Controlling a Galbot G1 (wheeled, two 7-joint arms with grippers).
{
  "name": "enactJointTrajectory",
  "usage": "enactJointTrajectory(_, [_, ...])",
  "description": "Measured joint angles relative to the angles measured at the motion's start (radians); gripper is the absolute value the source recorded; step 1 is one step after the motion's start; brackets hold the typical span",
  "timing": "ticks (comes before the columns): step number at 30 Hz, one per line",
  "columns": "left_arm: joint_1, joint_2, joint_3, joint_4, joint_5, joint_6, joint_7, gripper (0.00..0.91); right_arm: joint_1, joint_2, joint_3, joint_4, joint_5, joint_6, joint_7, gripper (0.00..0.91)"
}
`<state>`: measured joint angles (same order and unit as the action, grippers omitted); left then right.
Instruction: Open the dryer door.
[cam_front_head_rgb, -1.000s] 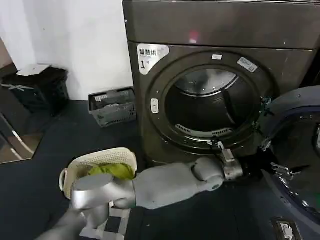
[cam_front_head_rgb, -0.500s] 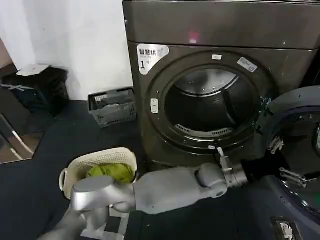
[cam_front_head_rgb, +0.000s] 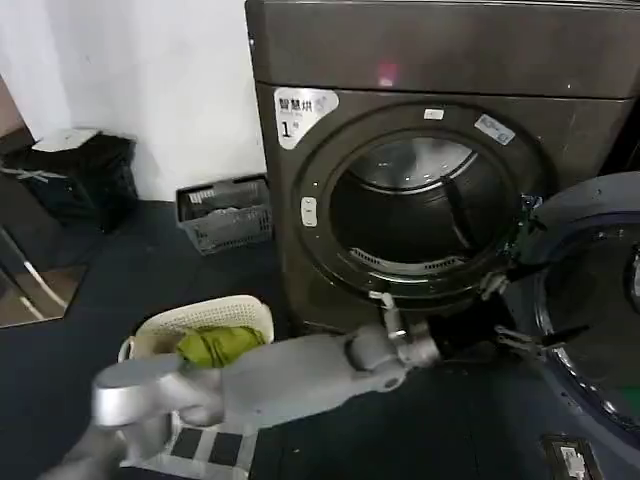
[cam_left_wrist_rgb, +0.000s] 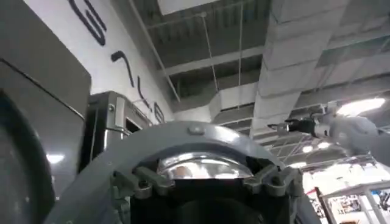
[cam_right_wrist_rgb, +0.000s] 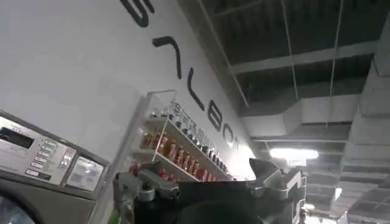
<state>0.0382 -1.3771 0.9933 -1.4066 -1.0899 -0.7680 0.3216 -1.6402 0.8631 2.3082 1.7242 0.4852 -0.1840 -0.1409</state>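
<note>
While the large round porthole dryer door (cam_front_head_rgb: 590, 310) stands swung wide to the right of the drum mouth, the big dark grey-brown metallic dryer (cam_front_head_rgb: 420, 160) shows its empty drum. Left gripper (cam_front_head_rgb: 520, 335) — at the end of the grey arm stretched across the front — sits at the door's inner rim; whether its fingers are released or clenched cannot be told. A cream laundry basket (cam_front_head_rgb: 205, 335) rests on the floor.

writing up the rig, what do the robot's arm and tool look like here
The left arm has smooth, rounded matte grey shells with a brighter silver joint near the shoulder, ending in a metallic silver wrist collar. Beyond it the left tool is black with slim dark-tipped grey metal fingers. No cables or markings are visible.
</note>
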Motion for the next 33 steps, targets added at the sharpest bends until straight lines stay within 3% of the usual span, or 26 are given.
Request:
enactJointTrajectory(9, [-0.010,0.166,0.006,-0.109,0.004,-0.003,0.006,0.907,0.000,-0.004,0.008,0.009,0.000,-0.001,-0.001,0.907])
enactJointTrajectory(21, [-0.062,0.416,0.027,-0.190,0.023,0.055,-0.001,0.907,0.026,-0.013,-0.013,0.011,-0.012,-0.003,-0.004,0.907])
enactJointTrajectory(33, [-0.156,0.674,0.088,-0.239,0.154,0.277,-0.095,0.907,0.046,-0.036,-0.019,-0.004,-0.021,-0.006,-0.005,0.907])
